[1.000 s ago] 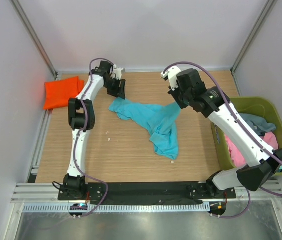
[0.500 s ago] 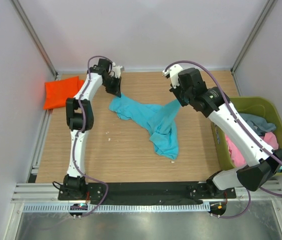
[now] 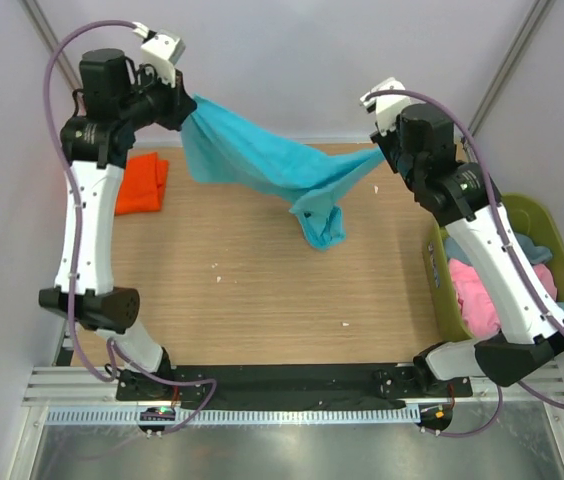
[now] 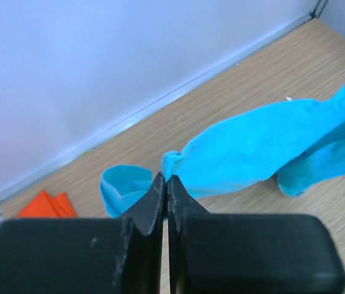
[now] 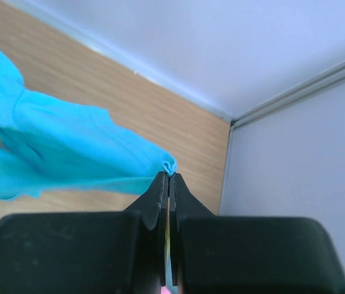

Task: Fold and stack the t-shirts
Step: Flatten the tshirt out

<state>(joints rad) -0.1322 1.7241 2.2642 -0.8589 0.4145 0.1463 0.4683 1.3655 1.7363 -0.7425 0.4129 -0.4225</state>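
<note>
The blue shirt [image 3: 262, 165] hangs in the air, strung between the left gripper [image 3: 186, 103] and the right gripper [image 3: 381, 151]. Each gripper's fingers are clenched on a small pinch of cloth, which peeks out at the tips in both wrist views. The step looks like spreading the shirt out before laying it down to fold.

Its long axis runs from the left fingers across to the right fingers, sagging between them. A bunched part dangles below, nearer the right fingers, pointing down at the table [image 3: 242, 300]. I cannot tell whether the pinches are at shoulders, hem or sleeves.

Next it probably needs lowering flat with the fingers kept well apart, so the dangling bunch opens out. The orange shirt [image 3: 140, 183] lies below the left fingers.
</note>
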